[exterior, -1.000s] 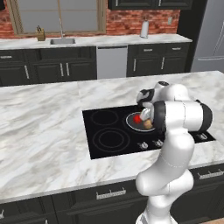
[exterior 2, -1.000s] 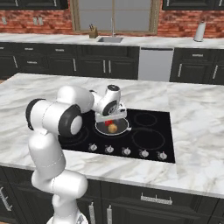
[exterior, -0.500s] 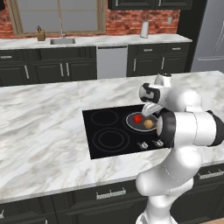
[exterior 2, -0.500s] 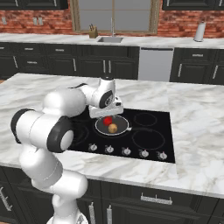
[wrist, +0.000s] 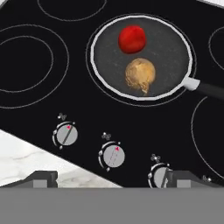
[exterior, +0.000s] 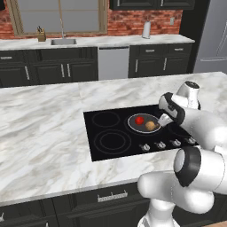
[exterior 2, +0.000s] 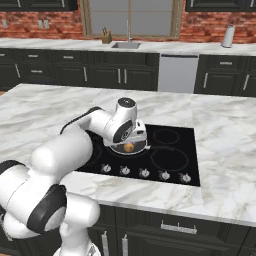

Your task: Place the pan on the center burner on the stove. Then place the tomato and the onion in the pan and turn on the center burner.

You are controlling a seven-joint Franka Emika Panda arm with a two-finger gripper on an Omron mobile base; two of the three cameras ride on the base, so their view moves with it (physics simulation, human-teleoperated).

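i am hovering my gripper (wrist: 107, 181), jaws spread wide and empty, over the stove's front edge; the pan (wrist: 142, 57) is holding the tomato (wrist: 132, 39) and onion (wrist: 140, 75), so i am lining up squarely on the middle knob (wrist: 112, 155) before pinching and twisting.

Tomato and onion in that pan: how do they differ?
The tomato is bright red and smooth; the onion is tan and mottled. The onion looks slightly bigger and lies nearer the knobs, the tomato farther back. Both are roundish and rest apart inside the pan.
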